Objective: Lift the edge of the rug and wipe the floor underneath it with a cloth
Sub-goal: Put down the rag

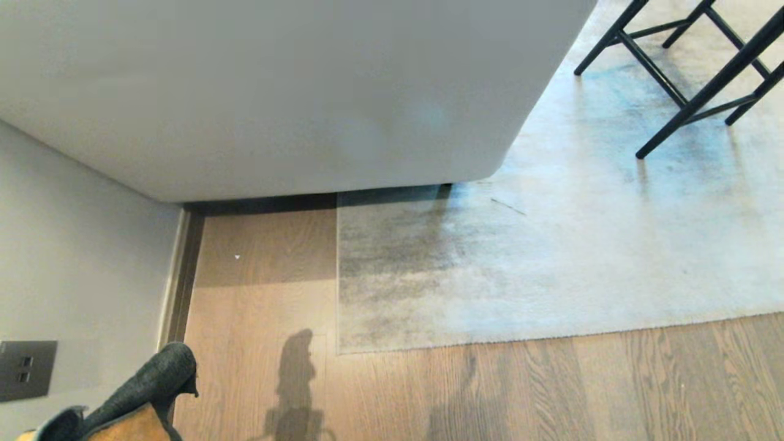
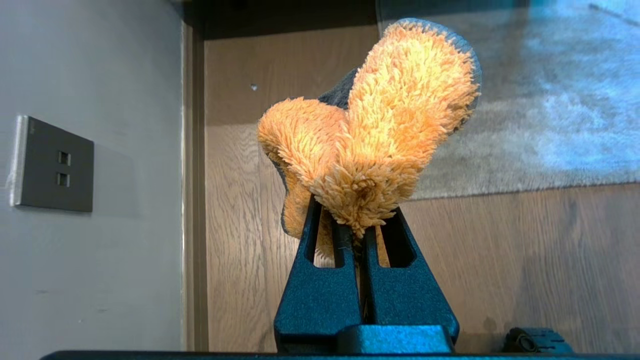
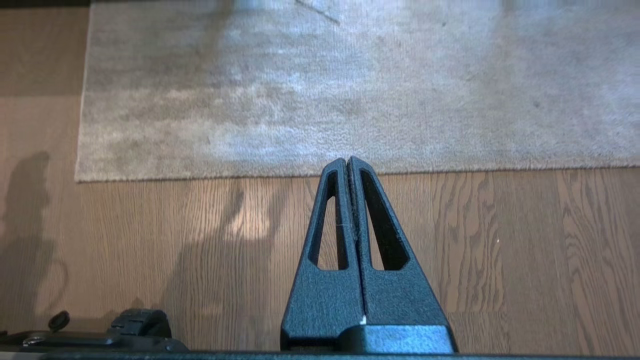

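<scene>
Cloth (image 2: 380,130) sits pinched in the left claw (image 2: 357,227); right claw (image 3: 348,162) closed, empty.

I found no readable text, label, brand, number or sign in any of my three views. The dark wall plate (image 2: 54,164) beside the floor (image 1: 263,318) carried only two small square openings, with no lettering that I could make out.

Cloth (image 2: 380,130) of shaggy orange pile, grey-backed; floor (image 1: 551,392) of matt wood grain; short-pile rug (image 1: 551,269); textured black tools.
</scene>
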